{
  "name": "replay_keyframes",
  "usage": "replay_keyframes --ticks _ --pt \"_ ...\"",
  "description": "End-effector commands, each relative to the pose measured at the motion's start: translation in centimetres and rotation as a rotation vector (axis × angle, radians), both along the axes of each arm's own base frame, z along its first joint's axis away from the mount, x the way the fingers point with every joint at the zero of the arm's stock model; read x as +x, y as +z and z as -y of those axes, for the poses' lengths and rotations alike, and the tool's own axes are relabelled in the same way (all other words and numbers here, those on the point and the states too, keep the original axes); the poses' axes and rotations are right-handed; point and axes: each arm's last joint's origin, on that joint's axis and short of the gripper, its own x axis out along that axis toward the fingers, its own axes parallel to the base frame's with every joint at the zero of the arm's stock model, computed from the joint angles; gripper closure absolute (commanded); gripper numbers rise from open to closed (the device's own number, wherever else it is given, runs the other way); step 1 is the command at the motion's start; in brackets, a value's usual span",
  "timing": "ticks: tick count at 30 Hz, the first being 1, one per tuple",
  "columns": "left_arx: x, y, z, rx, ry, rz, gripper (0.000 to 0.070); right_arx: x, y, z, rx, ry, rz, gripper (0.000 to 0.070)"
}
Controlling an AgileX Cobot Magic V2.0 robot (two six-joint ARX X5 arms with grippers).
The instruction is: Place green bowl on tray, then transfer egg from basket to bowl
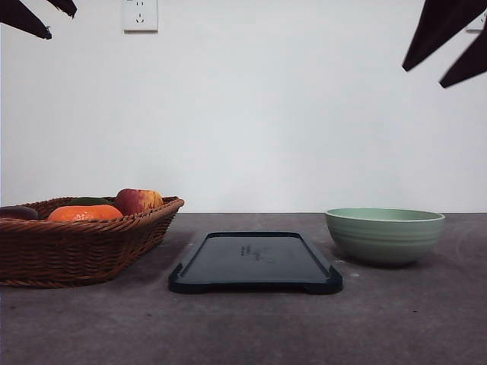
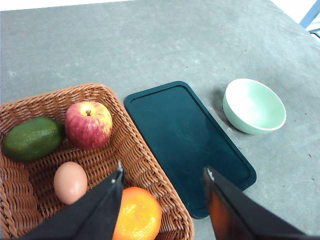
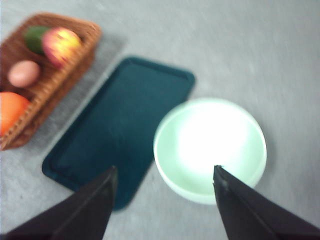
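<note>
Counter (image 1: 243,327) in grey, three pieces spread across it. Over on the right sits the green bowl (image 1: 385,235), upright, just beside the tray (image 1: 256,262) and clear of its rim — not on the tray yet. Tray lies bare in the middle. Left of that, the basket (image 1: 76,243), and from the left wrist view you can see the egg (image 2: 70,182) lying on the weave inside it, with an apple (image 2: 88,124) and an avocado (image 2: 33,138) beyond it and an orange (image 2: 137,214) close by at the basket's corner. Left gripper (image 2: 162,177) hangs high above the basket's edge and the tray, jaws spread wide, nothing between them. Right gripper (image 3: 165,172) hovers above the bowl, a bit blurred in its wrist view, jaws likewise parted and bare, dark fingertips (image 1: 449,42) showing high in the front view.
</note>
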Motion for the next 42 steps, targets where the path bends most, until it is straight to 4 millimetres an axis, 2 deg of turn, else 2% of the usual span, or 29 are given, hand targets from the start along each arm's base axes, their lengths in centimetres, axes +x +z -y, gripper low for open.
replay_keyframes --ticks 1,7,15,23,31,34,40,42 --pt "0.1 0.7 0.1 0.002 -0.015 0.036 0.0385 0.7 0.3 0.0 0.017 -0.049 -0.054 0.0333" --pt "0.1 0.7 0.1 0.001 -0.014 0.036 0.0386 3.0 0.2 0.4 -0.065 -0.145 -0.260 0.0333" --pt "0.1 0.7 0.1 -0.010 -0.006 0.022 0.0390 7.6 -0.9 1.0 -0.114 -0.196 -0.437 0.0334" --pt "0.1 0.7 0.2 -0.010 -0.010 0.021 0.0390 11.8 -4.4 0.9 -0.152 -0.185 -0.528 0.0334" --pt "0.1 0.7 0.2 -0.011 -0.010 0.020 0.0390 14.4 -8.1 0.8 -0.165 -0.191 -0.573 0.0337" --pt "0.1 0.7 0.2 -0.011 -0.010 0.020 0.0390 15.1 -9.1 0.8 -0.166 -0.192 -0.576 0.0407" --pt "0.1 0.7 0.2 -0.011 -0.010 0.020 0.0390 15.7 -10.2 0.9 -0.167 -0.192 -0.579 0.0697" --pt "0.1 0.7 0.2 -0.011 -0.010 0.020 0.0390 15.7 -10.2 0.9 -0.166 -0.194 -0.578 0.0700"
